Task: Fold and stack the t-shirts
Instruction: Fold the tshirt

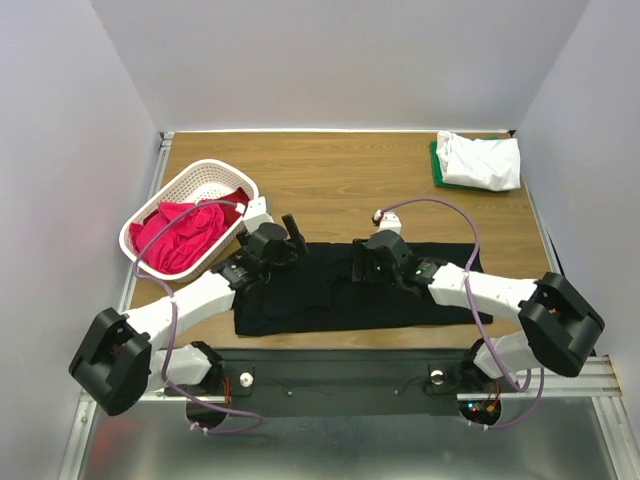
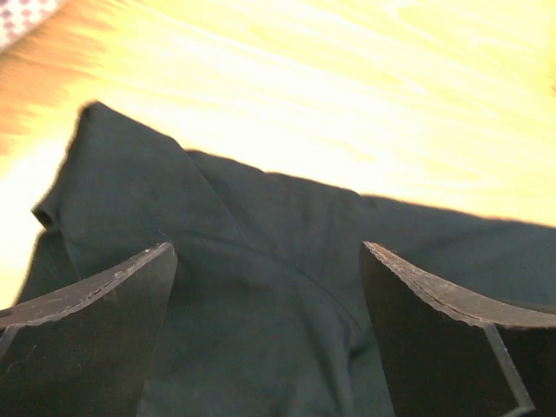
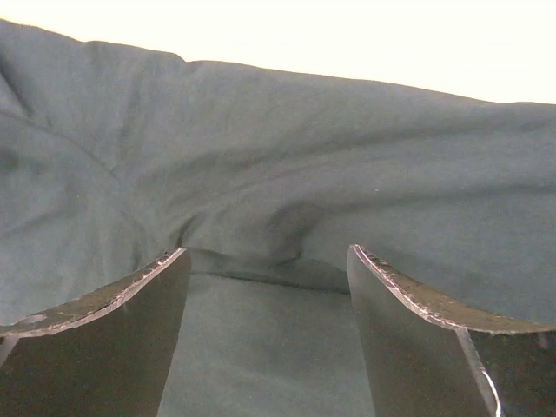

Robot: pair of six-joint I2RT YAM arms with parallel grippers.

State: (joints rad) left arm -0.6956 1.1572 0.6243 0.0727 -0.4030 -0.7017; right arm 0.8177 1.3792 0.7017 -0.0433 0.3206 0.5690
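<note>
Black t-shirt (image 1: 330,300): lies spread out and creased along the near edge of the bench, about midway between the left and right edges, its long side parallel to that edge.
Left gripper (image 2: 265,256): low over the left end of the black t-shirt, fingers well apart with only dark cloth in the gap; a raised peak of fabric shows just beyond the left finger. I cannot tell whether the tips touch the cloth.
Right gripper (image 3: 268,261): low over the middle-right part of the same shirt, fingers spread wide, a puckered fold of cloth rising just beyond the gap; nothing is clamped.
White t-shirt (image 1: 482,160): folded in a loose bundle at the far right corner.
Green t-shirt (image 1: 437,170): under the white one, only a strip showing at its left side.
Pink/red t-shirts (image 1: 180,238): crumpled together inside the basket.
Basket (image 1: 215,172): white plastic lattice, near the left edge, angled, just beside the left arm.
Bench (image 1: 330,185): wood-grain top, bare between the black shirt and the far edge.
</note>
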